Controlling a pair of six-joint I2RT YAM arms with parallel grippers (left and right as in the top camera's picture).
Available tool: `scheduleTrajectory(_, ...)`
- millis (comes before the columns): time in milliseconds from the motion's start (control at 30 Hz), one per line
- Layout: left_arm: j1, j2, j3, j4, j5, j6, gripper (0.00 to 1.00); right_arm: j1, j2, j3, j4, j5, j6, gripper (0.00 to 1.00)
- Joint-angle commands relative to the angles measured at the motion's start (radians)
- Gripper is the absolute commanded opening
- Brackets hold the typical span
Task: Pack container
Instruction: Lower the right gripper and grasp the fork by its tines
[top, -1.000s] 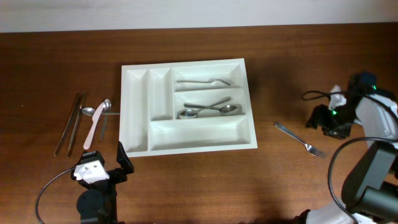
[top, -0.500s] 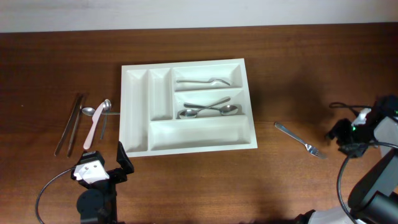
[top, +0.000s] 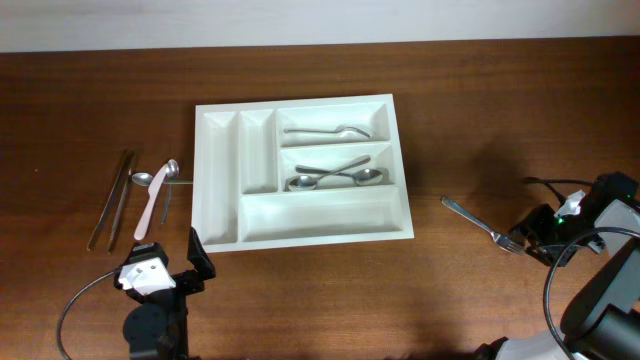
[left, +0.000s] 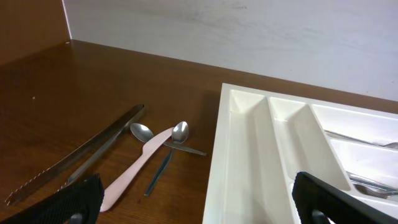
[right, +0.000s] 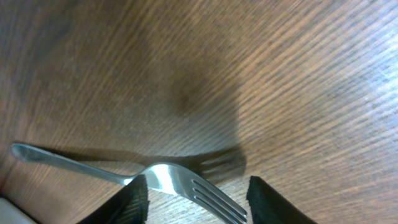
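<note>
Toward the desk's right side, your right claw (right: 199, 200) stands partly open astride a steel fork (right: 163, 177), not closed on it. The fork lies flat on the dark, grained wooden desk (right: 261, 74). Your left claw (left: 199, 198) gapes wide, empty, facing the tray's near left corner. That glossy white plastic tray (top: 320, 214) sits mid-desk, before a pale wall (left: 249, 31).

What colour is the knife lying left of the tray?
Pale pink; the knife shows best in the left wrist view.
</note>
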Motion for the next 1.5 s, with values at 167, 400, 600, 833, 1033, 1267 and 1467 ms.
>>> scheduleTrajectory(167,0.006,-0.008,-0.005,0.001,0.011,0.020,0.99,0.001,-0.023,-0.012,0.005,-0.044,0.008,0.42)
scheduleTrajectory(400,0.006,-0.008,-0.005,0.001,0.011,0.020,0.99,0.001,-0.023,-0.058,0.008,-0.044,0.008,0.42)
scheduleTrajectory(600,0.006,-0.008,-0.005,0.001,0.011,0.020,0.99,0.001,-0.023,-0.109,0.055,-0.049,0.008,0.37)
scheduleTrajectory(833,0.006,-0.008,-0.005,0.001,0.011,0.020,0.99,0.001,-0.023,-0.111,0.069,-0.049,0.008,0.04)
scheduleTrajectory(1033,0.006,-0.008,-0.005,0.001,0.011,0.020,0.99,0.001,-0.023,-0.111,0.075,-0.049,0.008,0.04)
scheduleTrajectory(1267,0.006,-0.008,-0.005,0.001,0.011,0.020,0.99,0.001,-0.023,-0.111,0.138,-0.053,0.008,0.04)
scheduleTrajectory(1467,0.006,-0.008,-0.005,0.000,0.011,0.020,0.99,0.001,-0.023,-0.111,0.237,-0.104,0.008,0.04)
